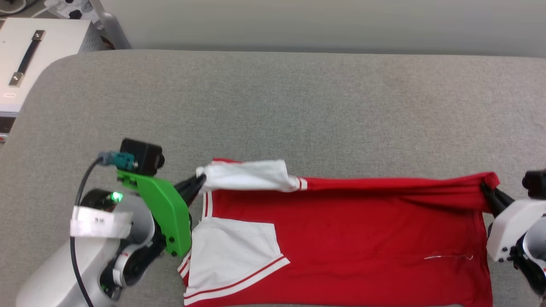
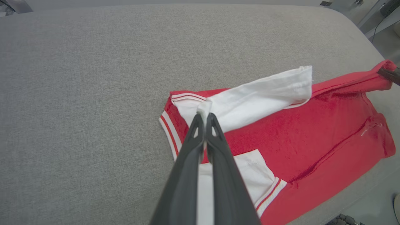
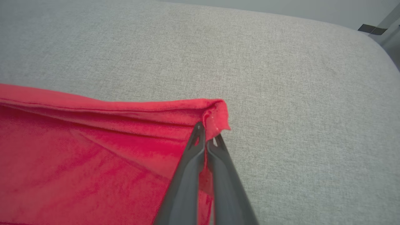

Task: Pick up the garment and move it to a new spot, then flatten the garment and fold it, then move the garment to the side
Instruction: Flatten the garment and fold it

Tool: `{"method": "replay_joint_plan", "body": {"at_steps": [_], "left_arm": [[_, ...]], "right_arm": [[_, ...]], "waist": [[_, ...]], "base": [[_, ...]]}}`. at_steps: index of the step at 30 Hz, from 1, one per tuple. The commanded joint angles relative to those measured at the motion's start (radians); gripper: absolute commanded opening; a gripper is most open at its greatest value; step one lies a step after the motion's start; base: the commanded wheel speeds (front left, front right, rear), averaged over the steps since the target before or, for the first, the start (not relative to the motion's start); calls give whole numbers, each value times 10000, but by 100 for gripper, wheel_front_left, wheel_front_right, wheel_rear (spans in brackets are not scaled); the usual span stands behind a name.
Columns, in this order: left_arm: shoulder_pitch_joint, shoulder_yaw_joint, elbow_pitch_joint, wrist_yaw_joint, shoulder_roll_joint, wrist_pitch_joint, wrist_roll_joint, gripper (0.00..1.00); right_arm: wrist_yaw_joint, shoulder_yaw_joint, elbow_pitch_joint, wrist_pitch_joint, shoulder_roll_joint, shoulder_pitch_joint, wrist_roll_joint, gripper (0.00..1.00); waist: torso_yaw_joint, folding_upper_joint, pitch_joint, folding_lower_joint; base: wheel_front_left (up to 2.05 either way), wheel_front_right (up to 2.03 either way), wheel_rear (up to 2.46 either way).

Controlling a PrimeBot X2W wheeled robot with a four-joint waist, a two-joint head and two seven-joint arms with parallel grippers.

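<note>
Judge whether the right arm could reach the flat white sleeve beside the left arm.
Probably not: its jaws are shut on the garment at the opposite end, while the sleeve lies beside the left arm.

A: Light lvl?
B: Bright, soft, even in all 3 views. No glare. Grey desk (image 1: 298, 94) lit the same edge to edge.
A: Shadows?
B: Faint only, e.g. a soft one under the raised fold of the garment (image 1: 362, 230).
A: Sharpness?
B: Head view crisp. Wrist views: left tool (image 2: 204, 116) and right tool (image 3: 207, 132) go soft twd the bottom edge. Wide-angle lens bends desk corners.
</note>
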Motion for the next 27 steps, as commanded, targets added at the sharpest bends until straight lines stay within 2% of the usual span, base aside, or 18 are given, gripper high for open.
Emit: {"method": "replay_joint_plan", "body": {"at_steps": [1,7,15,27], "left_arm": [[369,-27,-74,90,77,-96,-129,0],[1523,-326,-308,320,132,-143,-352,0],[2539,-794,-77,402,179,-78,-483,0],[2658,-1186,1076,114,-135,-168,-407,0]], "right_arm": [[-7,-56,-47,-203,27,253,60,0],[-7,-110,-360,-589,99,1130,162,0],[-7,-41,-941,-315,-108,2185,324,0],[-7,603,-1407,390,-755,2668,515,0]], "waist": [[141,0,-232,0],[217,0,-569,0],[260,0,-878,0],[149,0,-749,0]], "base": [[0,0,0],[0,0,0],[0,0,0],[0,0,0]]}}
